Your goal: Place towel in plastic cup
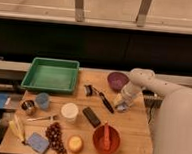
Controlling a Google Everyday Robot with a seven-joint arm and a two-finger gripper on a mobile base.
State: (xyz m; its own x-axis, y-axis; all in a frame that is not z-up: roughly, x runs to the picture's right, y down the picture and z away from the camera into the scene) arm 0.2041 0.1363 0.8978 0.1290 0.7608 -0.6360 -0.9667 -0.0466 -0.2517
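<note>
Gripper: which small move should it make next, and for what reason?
Probably close the fingers to grasp. The gripper hangs low at the table's right side, over a pale thing, perhaps the towel; the blue cup stands far left.

Light wooden table (134,125), rectangular. Back left: green plastic tray (50,75). Back right: purple bowl (117,80). Middle: black-handled brush (104,100), flat black bar (91,116), white round cup (69,111). Left side: blue plastic cup (42,100), small metal cup (28,106), metal spoon (40,119). Front edge: yellow banana (17,129), blue sponge (36,142), dark grape bunch (55,137), yellow round fruit (75,143), red bowl (106,139). Gripper (121,104) sits low over the table's right side, below the purple bowl.
</note>
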